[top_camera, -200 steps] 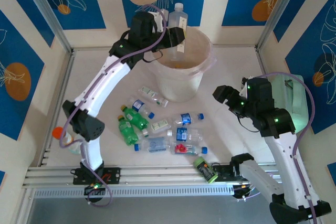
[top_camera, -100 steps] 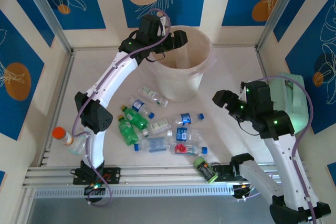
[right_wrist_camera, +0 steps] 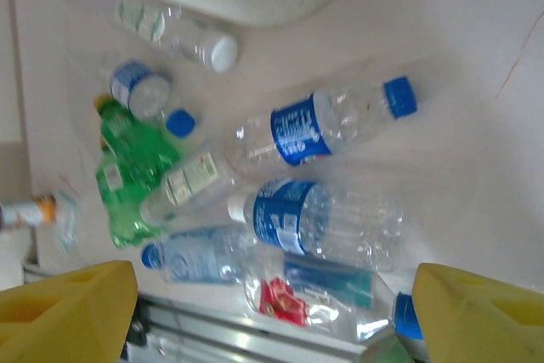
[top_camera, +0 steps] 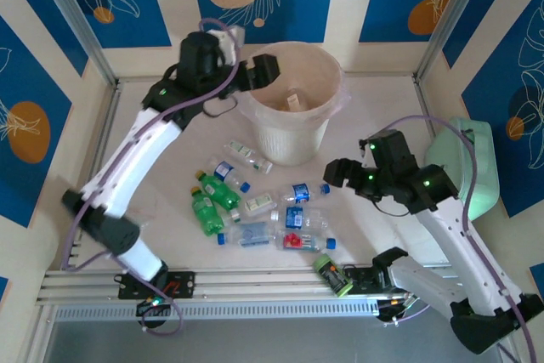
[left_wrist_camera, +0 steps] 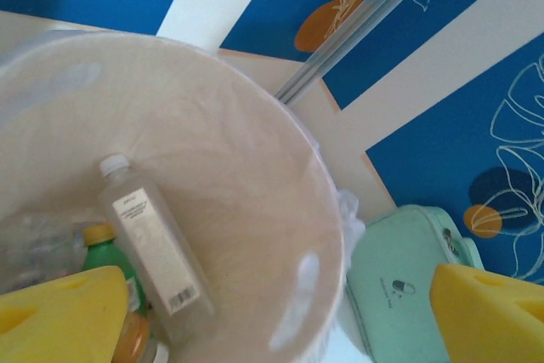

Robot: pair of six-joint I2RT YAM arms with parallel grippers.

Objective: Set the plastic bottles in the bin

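The cream-white bin (top_camera: 331, 82) stands at the back of the table. My left gripper (top_camera: 255, 70) hovers at its left rim, open and holding nothing; in the left wrist view this gripper (left_wrist_camera: 276, 308) looks down into the bin (left_wrist_camera: 246, 142). Inside lie a clear white-labelled bottle (left_wrist_camera: 153, 252), a green one (left_wrist_camera: 106, 252) and an orange one (left_wrist_camera: 127, 339). Several plastic bottles (top_camera: 263, 210) lie scattered in front of the bin. My right gripper (top_camera: 336, 172) hangs open above their right side. In the right wrist view that gripper (right_wrist_camera: 272, 312) is over blue-labelled bottles (right_wrist_camera: 293, 214) and a red-labelled one (right_wrist_camera: 285, 299).
A mint-green case (top_camera: 463, 167) sits at the right, behind my right arm. A dark green bottle (top_camera: 333, 275) lies by the aluminium rail (top_camera: 255, 282) at the near edge. Two green bottles (top_camera: 212, 206) lie at the pile's left. Patterned walls close in the table.
My left gripper opened over the bin and the clear bottle it held now lies inside. The left arm swung left. My right gripper moved left and down toward the pile.
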